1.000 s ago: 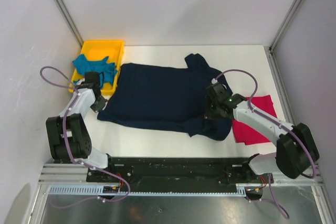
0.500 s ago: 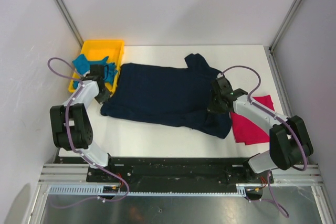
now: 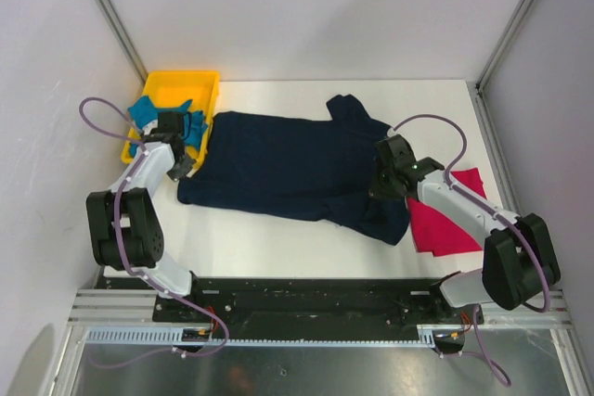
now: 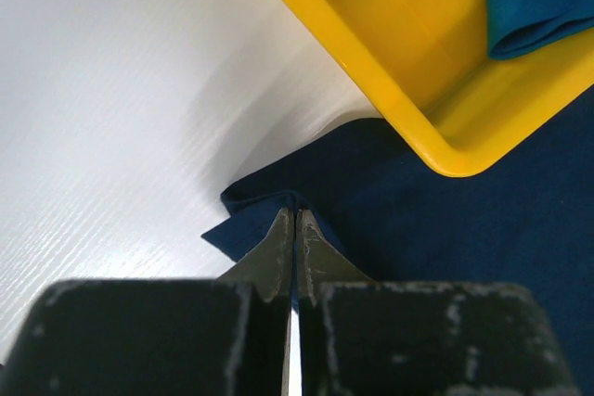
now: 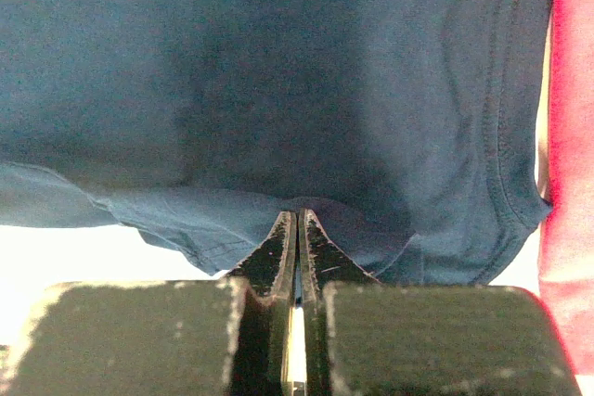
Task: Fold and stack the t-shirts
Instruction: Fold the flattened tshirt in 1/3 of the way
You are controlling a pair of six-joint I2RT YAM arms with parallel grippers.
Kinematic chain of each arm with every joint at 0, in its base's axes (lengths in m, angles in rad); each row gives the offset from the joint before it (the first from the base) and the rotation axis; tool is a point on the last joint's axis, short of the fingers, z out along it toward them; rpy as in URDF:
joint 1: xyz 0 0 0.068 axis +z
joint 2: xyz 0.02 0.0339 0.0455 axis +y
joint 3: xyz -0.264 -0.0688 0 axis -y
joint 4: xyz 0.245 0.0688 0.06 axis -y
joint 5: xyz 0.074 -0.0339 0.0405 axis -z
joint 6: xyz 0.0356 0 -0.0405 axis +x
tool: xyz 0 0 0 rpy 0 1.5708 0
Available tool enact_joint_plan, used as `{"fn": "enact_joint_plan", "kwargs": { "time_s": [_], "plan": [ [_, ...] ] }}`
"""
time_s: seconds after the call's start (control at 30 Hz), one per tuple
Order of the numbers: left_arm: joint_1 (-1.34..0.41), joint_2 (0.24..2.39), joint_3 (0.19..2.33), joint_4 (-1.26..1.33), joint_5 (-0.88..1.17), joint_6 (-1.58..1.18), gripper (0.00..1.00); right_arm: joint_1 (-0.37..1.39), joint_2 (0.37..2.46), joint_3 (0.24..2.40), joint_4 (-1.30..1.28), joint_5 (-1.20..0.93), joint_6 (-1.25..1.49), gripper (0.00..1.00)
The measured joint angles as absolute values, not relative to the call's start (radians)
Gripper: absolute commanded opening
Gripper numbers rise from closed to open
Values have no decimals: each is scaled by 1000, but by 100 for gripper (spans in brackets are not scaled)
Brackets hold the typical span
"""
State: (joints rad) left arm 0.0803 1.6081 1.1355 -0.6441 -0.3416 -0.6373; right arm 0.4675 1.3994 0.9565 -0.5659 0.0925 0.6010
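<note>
- Pulling the near edge of the dark navy blue cloth t-shirt (image 3: 278, 169) away from the arm bases, both arms have moved a little toward the far side in the last second. More of the bare white worktop (image 3: 278, 248) now shows in front of the shirt.
- The left gripper (image 4: 295, 215) is squeezed tight on the near left corner of the shirt. The cloth lifts up to its tips.
- The right gripper (image 5: 297, 217) is squeezed tight on the near edge at the right, where the cloth bunches up.
- I cannot tell if each gripper has one layer of cloth or two.
- This looks like the start of the first fold. Most of the shirt lies flat in the middle of the worktop, not folded yet.
- The crimson-pink cloth t-shirt (image 3: 455, 220) lies at the right. Part of it is under the navy shirt and the right arm, so its shape is hard to make out.
- Far left, the teal cloth t-shirt (image 3: 147, 113) sits crumpled in the yellow plastic tray (image 3: 181, 76). The left arm hides part of it.
</note>
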Motion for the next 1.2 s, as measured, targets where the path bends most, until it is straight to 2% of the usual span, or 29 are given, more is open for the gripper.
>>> {"fn": "enact_joint_plan", "kwargs": {
  "time_s": [0.37, 0.9, 1.2],
  "plan": [
    [80, 1573, 1144, -651, -355, -637, 0, 490, 1382, 949, -571, 100, 602, 0],
    [50, 1737, 1245, -652, -311, -627, 0, 488, 1380, 929, -569, 120, 610, 0],
    [41, 1758, 1267, -653, -309, -626, 0, 451, 1391, 930, -556, 118, 599, 1]
  ]
}}
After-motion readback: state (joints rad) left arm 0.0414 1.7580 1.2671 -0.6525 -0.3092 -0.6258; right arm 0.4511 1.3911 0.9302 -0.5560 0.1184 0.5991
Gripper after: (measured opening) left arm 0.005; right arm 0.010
